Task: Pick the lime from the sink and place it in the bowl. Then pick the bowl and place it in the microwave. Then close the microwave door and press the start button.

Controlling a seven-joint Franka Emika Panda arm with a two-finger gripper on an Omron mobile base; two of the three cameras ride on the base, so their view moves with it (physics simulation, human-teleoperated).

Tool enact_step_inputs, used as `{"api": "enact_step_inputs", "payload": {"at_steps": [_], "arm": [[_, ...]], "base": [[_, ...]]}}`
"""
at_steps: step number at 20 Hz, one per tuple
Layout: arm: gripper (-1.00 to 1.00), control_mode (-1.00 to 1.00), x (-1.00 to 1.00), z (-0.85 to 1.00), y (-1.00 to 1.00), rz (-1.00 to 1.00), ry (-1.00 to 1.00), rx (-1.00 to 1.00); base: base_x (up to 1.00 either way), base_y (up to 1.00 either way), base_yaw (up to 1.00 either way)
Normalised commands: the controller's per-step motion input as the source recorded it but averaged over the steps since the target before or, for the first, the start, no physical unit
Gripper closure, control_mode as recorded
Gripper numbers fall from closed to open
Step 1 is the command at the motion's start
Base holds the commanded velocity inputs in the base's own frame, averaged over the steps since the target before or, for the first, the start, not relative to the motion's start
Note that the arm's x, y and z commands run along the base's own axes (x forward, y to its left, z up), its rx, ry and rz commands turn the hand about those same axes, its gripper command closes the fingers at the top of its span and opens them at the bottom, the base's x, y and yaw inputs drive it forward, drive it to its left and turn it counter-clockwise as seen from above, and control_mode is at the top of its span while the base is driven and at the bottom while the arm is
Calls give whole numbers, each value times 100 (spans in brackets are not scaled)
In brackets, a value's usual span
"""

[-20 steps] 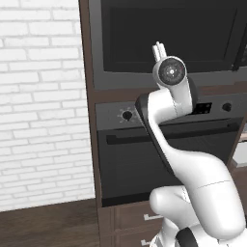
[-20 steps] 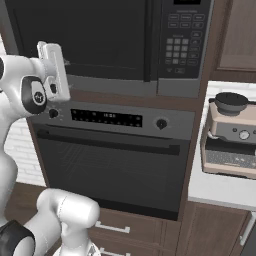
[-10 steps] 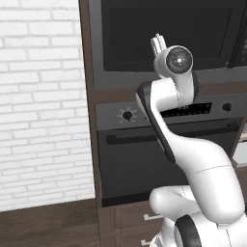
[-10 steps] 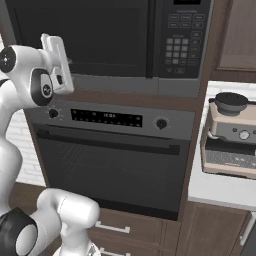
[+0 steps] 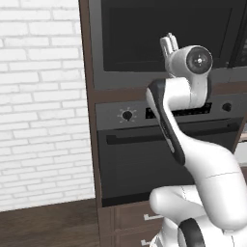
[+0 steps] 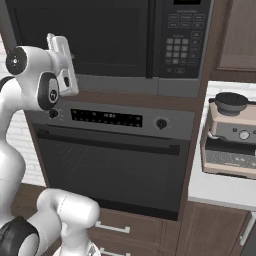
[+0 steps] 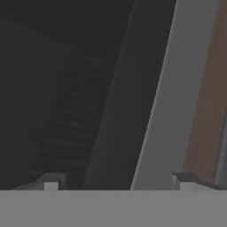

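The arm is reaching up in front of the microwave (image 6: pixel 107 42), and its gripper (image 7: pixel 117 179) is pointing at the lower part of the microwave door (image 5: pixel 159 38). In the hand view the two fingertips (image 7: pixel 51 181) are standing well apart with nothing between them, so the fingers are released. That view is pressing so close that the dark glass, the grey frame strip and a sliver of brown cabinetry are running diagonally across it, and little else is readable.

In the left base view the white wrist is covering part of the door's lower edge, and the microwave's right side is cut off by the picture edge. The right base view is showing what the left is missing: the keypad (image 6: pixel 180 37) on the microwave's right side, and a coffee machine (image 6: pixel 231 135) sitting on the counter (image 6: pixel 220 192) at the right. Both base views are showing the oven (image 6: pixel 110 165) below the microwave, with its knob and display. The door is lying flush with the microwave's front.
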Motion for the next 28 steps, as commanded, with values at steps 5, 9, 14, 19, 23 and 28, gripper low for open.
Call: {"api": "enact_step_inputs", "payload": {"at_steps": [5, 9, 14, 19, 23, 28], "arm": [[-100, -100, -90, 0, -94, 0, -13, 8], [-100, -100, -97, -1, -97, -5, -4, 14], [-100, -100, -81, -4, -100, -14, 0, 18], [-100, -100, -22, -1, -73, -4, 2, 12], [-100, -100, 0, 0, -53, -1, 11, 6], [-100, -100, 1, 0, -26, 0, 23, 3]], "base": [[0, 0, 0], [0, 0, 0], [0, 0, 0], [0, 0, 0], [0, 0, 0], [0, 0, 0]]}}
